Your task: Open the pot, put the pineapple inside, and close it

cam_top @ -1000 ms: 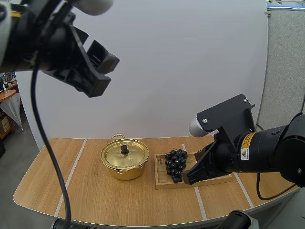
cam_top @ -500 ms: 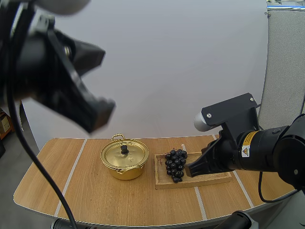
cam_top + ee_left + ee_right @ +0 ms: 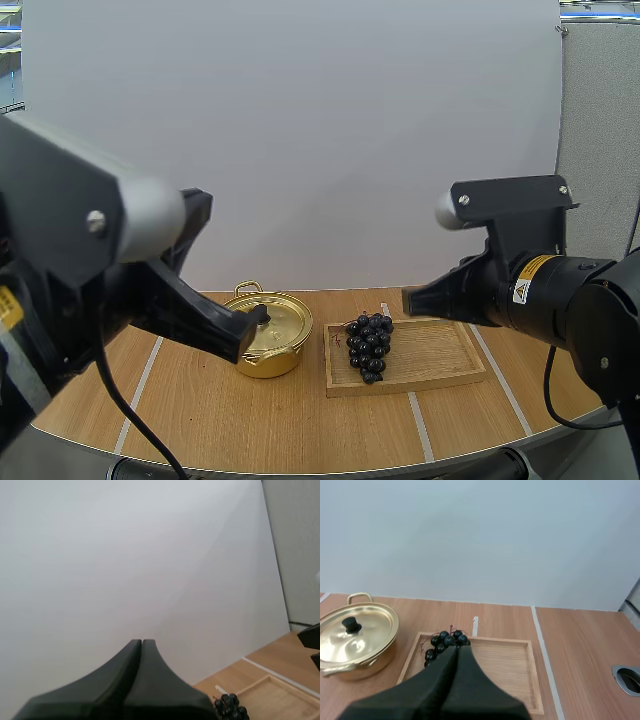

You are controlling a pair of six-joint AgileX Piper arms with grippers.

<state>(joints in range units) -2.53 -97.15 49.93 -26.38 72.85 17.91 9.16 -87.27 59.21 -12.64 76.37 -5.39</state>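
A gold pot (image 3: 285, 330) with its lid on and a black knob (image 3: 351, 624) stands on the wooden table, left of a wooden tray (image 3: 440, 355). A bunch of dark grapes (image 3: 368, 345) lies on the tray's left end. My left gripper (image 3: 243, 343) is shut on nothing, and it hangs close to the camera, covering the pot's left side. In the left wrist view its fingers (image 3: 142, 645) form one wedge, with the grapes (image 3: 231, 706) beyond them. My right gripper (image 3: 408, 300) is shut and empty, raised high on the near side of the grapes (image 3: 445, 640).
White lines (image 3: 420, 425) cross the tabletop. A round metal-rimmed hole (image 3: 627, 677) sits in the table right of the tray. A grey partition (image 3: 600, 150) stands at the right. The table's curved front edge (image 3: 300, 465) is near the arm bases.
My left arm has swung down from the upper left to in front of the pot, and its fingers have closed. My right gripper has risen and drawn back from the tray's front.
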